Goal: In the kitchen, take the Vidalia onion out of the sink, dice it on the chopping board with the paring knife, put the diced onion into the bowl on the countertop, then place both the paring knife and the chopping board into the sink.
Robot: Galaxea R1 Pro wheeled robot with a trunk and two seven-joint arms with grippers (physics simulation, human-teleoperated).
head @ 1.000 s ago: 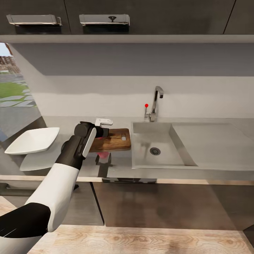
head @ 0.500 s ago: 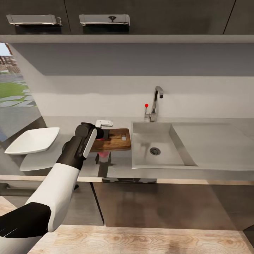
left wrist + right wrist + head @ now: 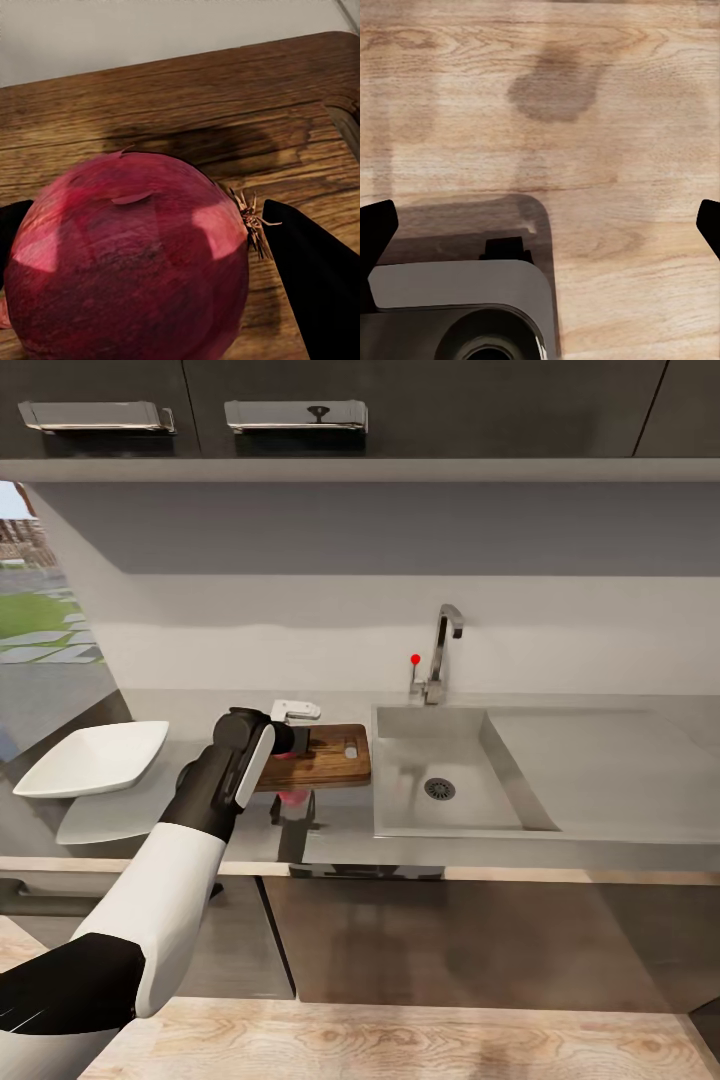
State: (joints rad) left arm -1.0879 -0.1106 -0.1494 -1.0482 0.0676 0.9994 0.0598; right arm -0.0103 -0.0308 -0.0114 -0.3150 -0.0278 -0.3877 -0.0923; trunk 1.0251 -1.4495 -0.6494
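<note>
the counter (image 3: 620, 755) carries the sink (image 3: 445, 785) at its middle, the chopping board (image 3: 325, 758) just beside the sink's left wall, and the white bowl (image 3: 95, 757) farther left. the left gripper (image 3: 161, 247) hangs over the board, its jaws closed on the vidalia onion (image 3: 131, 259). the right gripper (image 3: 540, 225) has its jaws wide apart over the wooden floor (image 3: 585, 97).
</note>
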